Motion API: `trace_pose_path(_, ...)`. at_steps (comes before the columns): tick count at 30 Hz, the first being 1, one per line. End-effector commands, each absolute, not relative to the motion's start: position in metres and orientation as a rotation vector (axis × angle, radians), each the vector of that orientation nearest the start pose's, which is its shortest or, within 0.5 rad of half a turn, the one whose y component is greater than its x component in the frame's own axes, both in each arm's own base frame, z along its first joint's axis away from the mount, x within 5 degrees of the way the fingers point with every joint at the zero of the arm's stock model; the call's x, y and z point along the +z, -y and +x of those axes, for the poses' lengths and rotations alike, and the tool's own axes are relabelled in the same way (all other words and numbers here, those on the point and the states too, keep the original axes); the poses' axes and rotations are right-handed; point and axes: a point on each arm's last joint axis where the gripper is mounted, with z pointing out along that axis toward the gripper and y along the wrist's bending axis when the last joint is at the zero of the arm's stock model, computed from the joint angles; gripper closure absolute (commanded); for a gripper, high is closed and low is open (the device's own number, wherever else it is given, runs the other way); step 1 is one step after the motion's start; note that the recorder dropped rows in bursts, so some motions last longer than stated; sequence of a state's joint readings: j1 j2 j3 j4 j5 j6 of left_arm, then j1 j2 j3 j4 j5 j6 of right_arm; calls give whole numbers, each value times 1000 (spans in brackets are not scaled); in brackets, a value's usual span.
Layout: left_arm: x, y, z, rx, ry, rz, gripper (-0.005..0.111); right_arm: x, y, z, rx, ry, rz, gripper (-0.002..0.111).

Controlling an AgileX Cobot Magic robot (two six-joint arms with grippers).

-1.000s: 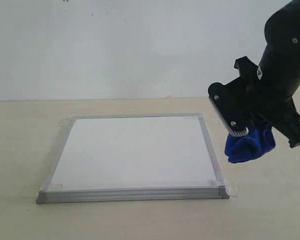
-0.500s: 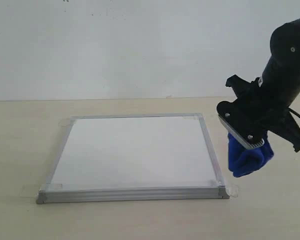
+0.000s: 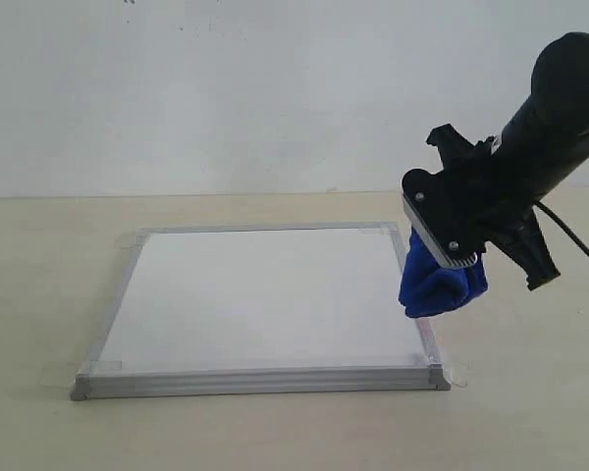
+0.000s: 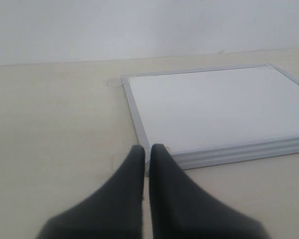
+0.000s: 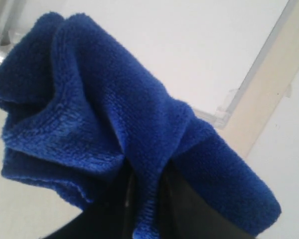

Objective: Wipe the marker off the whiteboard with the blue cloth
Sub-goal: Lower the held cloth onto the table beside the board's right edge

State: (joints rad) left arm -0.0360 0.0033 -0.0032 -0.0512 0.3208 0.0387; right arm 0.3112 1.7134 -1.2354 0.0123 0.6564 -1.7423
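The whiteboard (image 3: 260, 299) lies flat on the beige table, its white face bare; no red marker lines show on it in any view. My right gripper (image 3: 450, 263) is shut on the bunched blue cloth (image 3: 440, 285), which hangs over the board's right frame. In the right wrist view the blue cloth (image 5: 114, 124) fills the picture between the dark jaws, with the whiteboard (image 5: 199, 55) behind it. My left gripper (image 4: 147, 149) is shut and holds nothing, well above the table just before a corner of the whiteboard (image 4: 214, 107). The left arm is out of the exterior view.
Clear tape tabs (image 3: 457, 373) hold the board's corners to the table (image 3: 275, 432). A plain white wall (image 3: 226, 88) rises behind the table. A black cable (image 3: 579, 240) trails from the right arm.
My right gripper has swung left with the blue cloth, from beside the board's right edge to over that edge. The board has not moved.
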Motion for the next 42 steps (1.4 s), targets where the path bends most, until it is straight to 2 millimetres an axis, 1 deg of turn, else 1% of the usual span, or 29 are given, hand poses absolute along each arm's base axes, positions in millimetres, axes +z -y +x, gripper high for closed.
trace_pose_path(1, 185, 4, 54, -60, -1800, 38, 103, 244, -109, 345, -483, -1405, -2324, 109)
trace_pose_path(3, 185, 4, 54, -60, -1800, 38, 103, 242, -105, 342, -479, -1385, -2408, 109)
trace_pose_path(5, 185, 4, 54, -60, -1800, 38, 103, 241, -104, 340, -464, -1399, -2429, 109)
trace_pose_path(16, 185, 4, 54, -60, -1800, 38, 103, 243, -104, 344, -488, -1402, -2370, 109)
trace_pose_path(42, 185, 4, 54, -60, -1800, 38, 103, 243, -104, 344, -487, -1403, -2371, 109)
